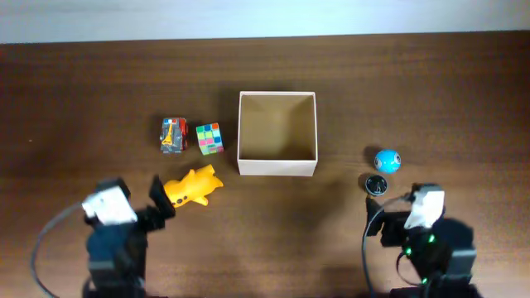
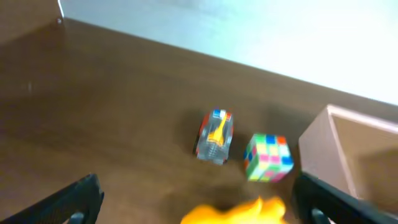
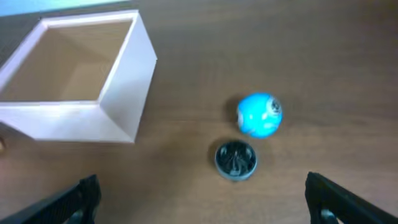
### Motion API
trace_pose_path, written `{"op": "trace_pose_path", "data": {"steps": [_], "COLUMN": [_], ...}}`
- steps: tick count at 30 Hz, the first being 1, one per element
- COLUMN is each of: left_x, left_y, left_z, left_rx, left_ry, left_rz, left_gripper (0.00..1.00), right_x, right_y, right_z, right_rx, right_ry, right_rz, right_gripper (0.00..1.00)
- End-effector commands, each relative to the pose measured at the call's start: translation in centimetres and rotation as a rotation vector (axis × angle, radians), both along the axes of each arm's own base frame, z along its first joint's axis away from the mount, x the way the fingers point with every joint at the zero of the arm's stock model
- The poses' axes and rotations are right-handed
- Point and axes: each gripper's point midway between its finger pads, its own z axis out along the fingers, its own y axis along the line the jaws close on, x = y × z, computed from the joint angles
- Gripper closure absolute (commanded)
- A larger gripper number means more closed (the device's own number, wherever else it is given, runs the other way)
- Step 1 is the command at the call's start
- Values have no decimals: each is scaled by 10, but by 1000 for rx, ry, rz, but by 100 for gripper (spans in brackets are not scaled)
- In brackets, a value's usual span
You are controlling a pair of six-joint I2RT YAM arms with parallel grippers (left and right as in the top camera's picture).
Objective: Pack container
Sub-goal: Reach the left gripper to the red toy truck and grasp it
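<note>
Since the yellow toy [image 1: 192, 185] lies just ahead of the left gripper [image 1: 162, 199], whose fingers [image 2: 81, 199] stand wide apart and empty, that arm looks nearer; the container [image 1: 277, 165] sits beyond the toy, ahead and to the gripper's right.

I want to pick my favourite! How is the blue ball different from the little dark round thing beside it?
The blue ball is bright blue with a pale patch; the dark round disc is blackish grey. The ball is a sphere; the disc looks low and flat. The ball lies nearer the far edge of the table than the disc. Both sit on the table, right of the container, outside it.
</note>
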Motion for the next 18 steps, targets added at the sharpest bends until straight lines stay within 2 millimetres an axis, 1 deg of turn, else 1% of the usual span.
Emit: {"op": "trace_pose_path", "data": {"steps": [1, 4, 7, 8, 10, 12, 14, 18], "left_x": [26, 52, 83, 93, 115, 136, 152, 173], "left_y": [1, -1, -3, -6, -17, -29, -32, -36], "left_z": [18, 24, 28, 28, 26, 23, 17, -1], "left_rx": [8, 4, -4, -10, -7, 18, 32, 19], "left_ry": [125, 250, 357, 385, 438, 475, 497, 520], "left_rz": [2, -16, -28, -42, -126, -226, -260, -285], "left_gripper": [1, 1, 1, 1, 1, 1, 1, 1], "right_x": [17, 32, 49, 55, 67, 77, 85, 91], "right_y": [-11, -11, -11, -11, -10, -4, 1, 10], "right_z": [35, 47, 54, 55, 53, 48, 38, 12], "right_rx": [-27, -31, -34, -35, -30, -9, 16, 56], "right_ry": [96, 226, 345, 388, 464, 526, 579, 676], "right_rz": [-57, -56, -54, -53, -46, -23, 0, 32], "right_gripper": [1, 1, 1, 1, 1, 1, 1, 1]}}
